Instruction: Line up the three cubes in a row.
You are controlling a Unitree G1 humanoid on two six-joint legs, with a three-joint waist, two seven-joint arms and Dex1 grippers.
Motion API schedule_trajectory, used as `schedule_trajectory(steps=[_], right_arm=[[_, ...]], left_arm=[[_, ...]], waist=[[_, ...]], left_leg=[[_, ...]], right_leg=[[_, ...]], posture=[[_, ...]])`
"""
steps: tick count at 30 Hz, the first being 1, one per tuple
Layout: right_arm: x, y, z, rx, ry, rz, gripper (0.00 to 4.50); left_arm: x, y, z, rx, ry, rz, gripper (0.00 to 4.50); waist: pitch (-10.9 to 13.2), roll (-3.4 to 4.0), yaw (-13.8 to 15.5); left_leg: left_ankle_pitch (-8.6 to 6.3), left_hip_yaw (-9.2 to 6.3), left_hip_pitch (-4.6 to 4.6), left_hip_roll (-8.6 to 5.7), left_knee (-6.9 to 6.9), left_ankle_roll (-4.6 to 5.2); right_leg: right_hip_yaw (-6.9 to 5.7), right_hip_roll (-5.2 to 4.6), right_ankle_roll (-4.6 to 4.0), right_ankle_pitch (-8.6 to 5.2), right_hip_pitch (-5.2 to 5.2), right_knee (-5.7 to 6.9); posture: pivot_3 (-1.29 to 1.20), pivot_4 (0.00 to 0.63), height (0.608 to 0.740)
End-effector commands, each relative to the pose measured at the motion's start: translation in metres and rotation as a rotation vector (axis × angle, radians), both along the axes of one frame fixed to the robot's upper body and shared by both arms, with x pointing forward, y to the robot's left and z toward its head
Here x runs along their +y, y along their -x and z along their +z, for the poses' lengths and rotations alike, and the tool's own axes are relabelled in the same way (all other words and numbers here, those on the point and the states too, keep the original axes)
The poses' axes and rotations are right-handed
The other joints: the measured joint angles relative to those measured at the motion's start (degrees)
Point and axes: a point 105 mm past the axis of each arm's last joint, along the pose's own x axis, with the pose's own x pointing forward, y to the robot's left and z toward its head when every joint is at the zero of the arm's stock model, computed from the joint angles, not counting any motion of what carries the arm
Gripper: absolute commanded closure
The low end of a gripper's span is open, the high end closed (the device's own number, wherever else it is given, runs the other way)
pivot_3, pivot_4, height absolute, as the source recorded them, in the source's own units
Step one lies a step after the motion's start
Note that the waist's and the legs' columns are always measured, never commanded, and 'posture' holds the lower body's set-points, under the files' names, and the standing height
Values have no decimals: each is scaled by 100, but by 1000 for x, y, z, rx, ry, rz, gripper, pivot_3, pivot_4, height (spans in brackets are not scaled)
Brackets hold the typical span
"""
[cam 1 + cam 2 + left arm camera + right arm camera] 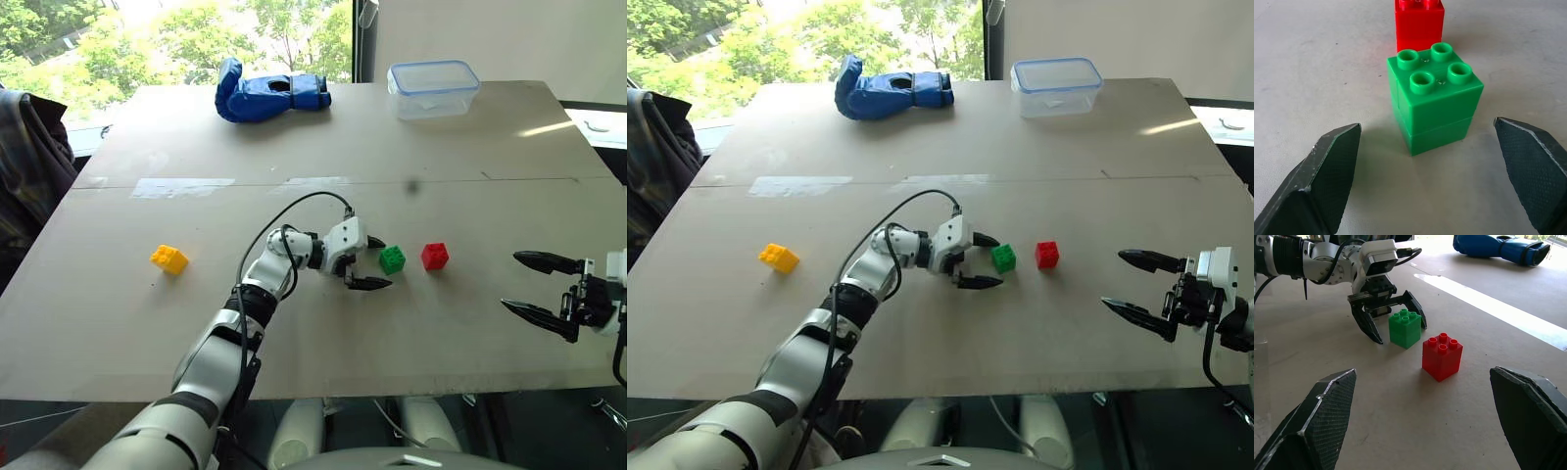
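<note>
Right gripper: two black fingers spread wide, nothing between them; it hovers over the near right part of the table, well apart from the cubes, pointing across toward them.

Left gripper: two black fingers parted to either side of the green cube without touching it; in the left wrist view a clear gap of bare table lies between each fingertip and the cube's sides. The jaws stand open and hold nothing.

Green cube: small green studded plastic building block, four studs on top, resting upright on the table just beyond the left gripper's fingertips, near the table's middle.

Red cube: small red studded plastic building block, upright on the table, just beside the green cube on its right, with a narrow gap between the two; they sit roughly level with each other across the table.

Yellow cube: small yellow studded plastic building block, lying alone toward the table's left side, well apart from the other two, at about the same depth.

Table: broad, flat, pale grey-brown board with a faint seam and a lighter strip running across it beyond the cubes.

Blue glove: padded blue glove lying on its side at the far edge, left of centre.

Clear plastic container: lidded, rectangular, transparent box at the far edge, right of the blue glove.
</note>
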Motion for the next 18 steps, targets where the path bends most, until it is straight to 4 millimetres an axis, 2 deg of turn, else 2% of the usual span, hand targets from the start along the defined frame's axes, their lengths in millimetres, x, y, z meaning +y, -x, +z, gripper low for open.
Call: schedule_trajectory(steps=[1, 8, 18], right_arm=[[1, 1, 8, -40, 11, 13, 0], [-1, 0, 8, -43, 15, 13, 0], [1, -3, 7, -46, 16, 28, 0]], left_arm=[[3, -10, 7, -41, 4, 43, 40], [9, -13, 3, -45, -16, 57, 40], [18, -5, -3, -26, -33, 30, 40]], waist=[[0, 0, -4], [0, 0, -2], [0, 1, -11]], left_leg=[[0, 0, 0, 0, 0, 0], [0, 1, 1, 0, 0, 0], [0, 1, 3, 0, 0, 0]], right_leg=[[0, 0, 0, 0, 0, 0], [1, 0, 0, 0, 0, 1], [2, 1, 0, 0, 0, 2]], posture=[[0, 150, 740], [0, 150, 740], [0, 150, 740]])
